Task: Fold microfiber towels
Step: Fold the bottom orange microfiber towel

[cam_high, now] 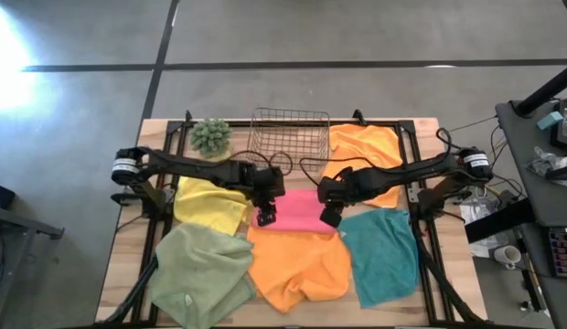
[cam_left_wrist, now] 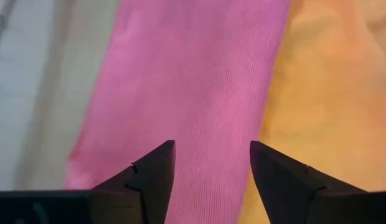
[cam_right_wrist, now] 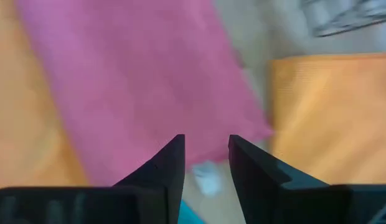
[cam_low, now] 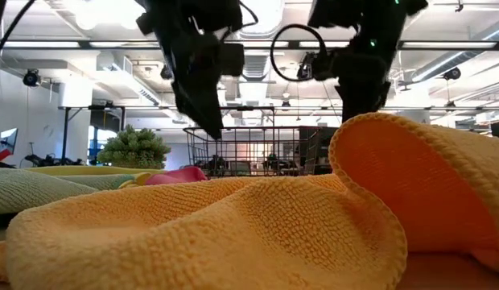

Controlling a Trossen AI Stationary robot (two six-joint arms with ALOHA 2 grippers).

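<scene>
high view shows my left gripper (cam_high: 264, 217) and right gripper (cam_high: 330, 216) both spread and empty over the pink towel (cam_high: 297, 212) lying flat mid-table between the orange towel (cam_high: 302, 265) and wire basket (cam_high: 290, 135), so i judge the next fold needs a new grip on an edge, on the wooden table (cam_high: 128, 265) in a bright workshop.

The left gripper (cam_left_wrist: 211, 163) pointed down at a pink towel (cam_left_wrist: 187, 93). Its two dark fingers (cam_left_wrist: 149, 180) stood apart with a gap between them, and nothing was held in the gap. The pink towel lay flat under the fingers and ran like a wide strip across the picture. An orange towel (cam_left_wrist: 330, 93) lay right beside it, touching along one edge. On the pink towel's other side was a pale surface (cam_left_wrist: 37, 81).
</scene>
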